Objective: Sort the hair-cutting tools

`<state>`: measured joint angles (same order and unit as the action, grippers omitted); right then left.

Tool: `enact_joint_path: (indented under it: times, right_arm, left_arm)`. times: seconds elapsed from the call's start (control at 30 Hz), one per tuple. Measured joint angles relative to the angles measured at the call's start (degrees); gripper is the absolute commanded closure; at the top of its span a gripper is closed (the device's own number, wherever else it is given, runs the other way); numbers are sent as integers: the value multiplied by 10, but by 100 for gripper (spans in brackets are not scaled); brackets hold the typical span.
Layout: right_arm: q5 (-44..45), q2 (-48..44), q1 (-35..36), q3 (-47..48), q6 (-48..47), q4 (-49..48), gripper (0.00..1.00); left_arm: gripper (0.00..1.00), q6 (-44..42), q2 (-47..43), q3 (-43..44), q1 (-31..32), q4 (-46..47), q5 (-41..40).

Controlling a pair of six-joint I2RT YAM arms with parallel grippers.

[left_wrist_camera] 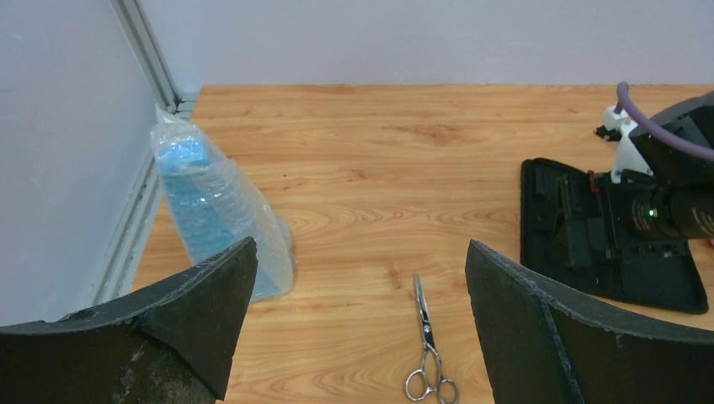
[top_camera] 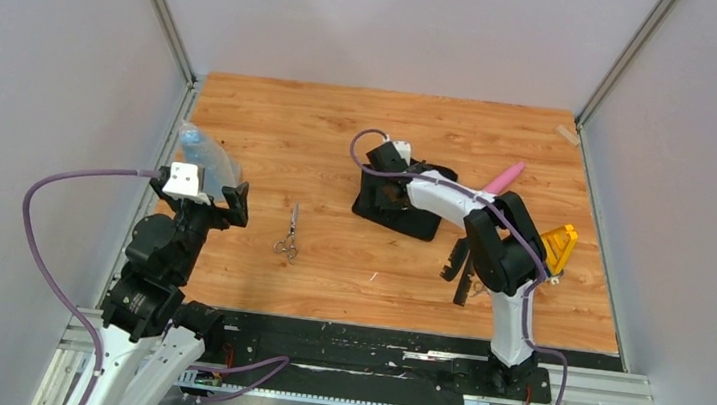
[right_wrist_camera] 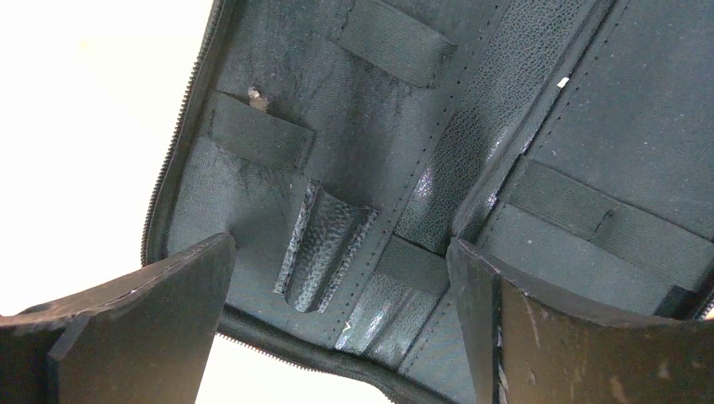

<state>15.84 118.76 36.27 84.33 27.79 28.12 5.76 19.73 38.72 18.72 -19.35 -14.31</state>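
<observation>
Plainly, left hand (left_wrist_camera: 358,252) wide open near scissors (left_wrist_camera: 425,324), right hand (right_wrist_camera: 341,244) wide open over black case (right_wrist_camera: 337,126).

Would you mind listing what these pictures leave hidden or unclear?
1. Top view: dark slim shapes beside the right arm; the arm covers most of them, so kind and count are unclear.
2. Left wrist view: blue bottle, base behind a finger of the left gripper, wrapping blurring it.
3. Right wrist view: the black case runs off the top and right edges; the table is washed out white.
</observation>
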Motion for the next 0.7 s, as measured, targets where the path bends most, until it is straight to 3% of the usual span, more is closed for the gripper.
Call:
enact_joint_path:
  times: [0.43,0.7]
  right_arm:
    - [-44,-94,203,-119,-25,27,0]
    - [-82,-131,280,-147,-50,85,0]
  left_arm:
    - [0,0,11,0,0,0,0]
    - [0,0,17,0,0,0,0]
